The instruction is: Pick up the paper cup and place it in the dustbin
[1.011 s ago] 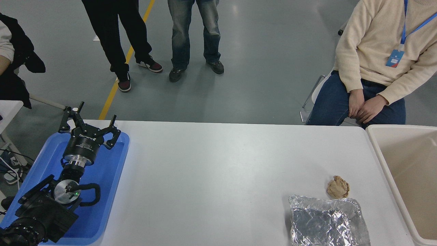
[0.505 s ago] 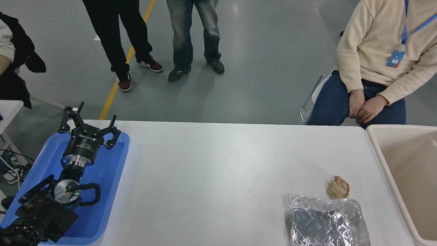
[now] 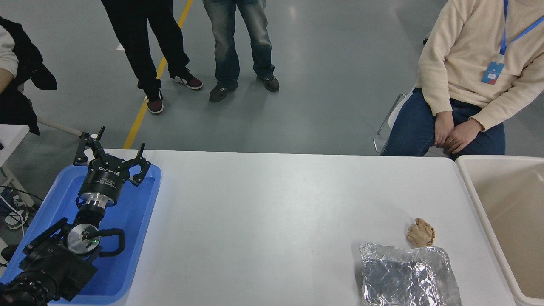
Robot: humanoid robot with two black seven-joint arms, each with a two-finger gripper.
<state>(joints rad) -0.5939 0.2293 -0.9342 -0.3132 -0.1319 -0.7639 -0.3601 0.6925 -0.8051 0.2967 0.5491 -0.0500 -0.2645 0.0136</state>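
Observation:
The paper cup is not in view anywhere on the table. The dustbin (image 3: 471, 187), a large beige tub with a thick rounded rim, stands at the table's right end; what shows of its inside is bare. My left gripper (image 3: 111, 146) is parked over the blue tray at the lower left, open and empty. My right arm and gripper are out of view.
A shallow blue tray (image 3: 140, 229) lies at the table's left end under my left arm. A crumpled brown paper ball (image 3: 421, 233) and a crinkled silver foil tray (image 3: 408, 274) lie at front right near the dustbin. A person (image 3: 471, 76) sits at far right; others stand beyond the table.
A standing person's legs beyond the table shifted slightly. Nothing on the table moved and my left arm stayed still.

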